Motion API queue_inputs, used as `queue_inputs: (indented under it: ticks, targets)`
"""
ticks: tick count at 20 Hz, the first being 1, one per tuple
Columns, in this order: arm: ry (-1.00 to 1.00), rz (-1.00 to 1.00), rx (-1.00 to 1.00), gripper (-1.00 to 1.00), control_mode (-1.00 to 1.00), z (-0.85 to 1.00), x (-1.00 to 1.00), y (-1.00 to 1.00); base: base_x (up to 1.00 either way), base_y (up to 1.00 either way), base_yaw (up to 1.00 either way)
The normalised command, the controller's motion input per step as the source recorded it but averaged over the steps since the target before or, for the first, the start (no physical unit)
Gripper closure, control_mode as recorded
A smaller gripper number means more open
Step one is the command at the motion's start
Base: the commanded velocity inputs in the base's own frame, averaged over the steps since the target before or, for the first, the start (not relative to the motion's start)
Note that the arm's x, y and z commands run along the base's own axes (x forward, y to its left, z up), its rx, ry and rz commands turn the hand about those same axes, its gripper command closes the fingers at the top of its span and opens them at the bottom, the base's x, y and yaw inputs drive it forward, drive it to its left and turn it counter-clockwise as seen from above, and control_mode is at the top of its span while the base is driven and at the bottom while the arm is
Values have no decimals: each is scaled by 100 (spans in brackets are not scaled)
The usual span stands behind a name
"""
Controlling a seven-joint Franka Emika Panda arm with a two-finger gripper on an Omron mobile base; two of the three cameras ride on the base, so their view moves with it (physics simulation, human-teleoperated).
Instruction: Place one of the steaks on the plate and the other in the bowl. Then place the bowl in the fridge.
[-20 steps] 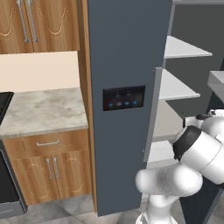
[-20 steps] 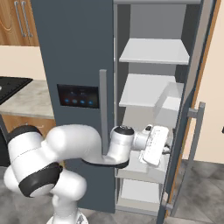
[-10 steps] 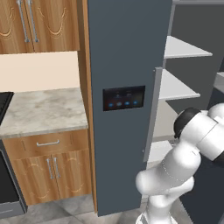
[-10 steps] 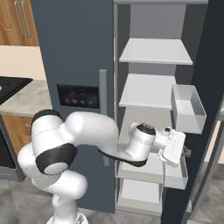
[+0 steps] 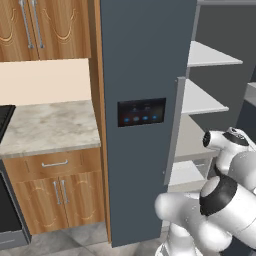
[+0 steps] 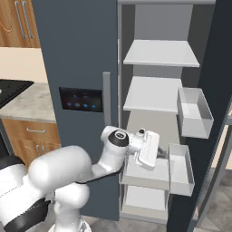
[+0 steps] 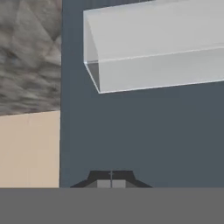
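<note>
The fridge (image 6: 81, 54) stands in front of me, its left door (image 5: 145, 65) shut and its right door (image 6: 217, 136) swung wide open. White shelves (image 6: 161, 54) inside are bare. My gripper (image 6: 149, 156) hovers in front of the lower shelf (image 6: 145, 174), shut with nothing between its fingers. In the hand view the shut fingertips (image 7: 111, 179) face the open door's dark inner side, below a clear door bin (image 7: 157, 48). The steaks, the plate and the bowl are out of view.
Two clear bins (image 6: 195, 113) hang on the open door's inner side. A marble counter (image 5: 50, 127) over wooden cabinets (image 5: 55, 192) lies left of the fridge. A dark stove edge (image 6: 11, 88) sits further left.
The right fridge door swung wider open as the hand reached right toward it. The hand has since drawn back left to the lower shelf. The gripper stayed shut.
</note>
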Motion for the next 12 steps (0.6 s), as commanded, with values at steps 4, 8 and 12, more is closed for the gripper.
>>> queue_inputs:
  ticks: [4, 8, 12]
  targets:
    - [14, 19, 0, 100, -100, 32, -15, 99, 0, 0, 0]
    - [29, 4, -2, 100, -100, -5, -3, 81, 0, 0, 0]
    - [12, -4, 6, 100, -100, -17, 4, 70, 0, 0, 0]
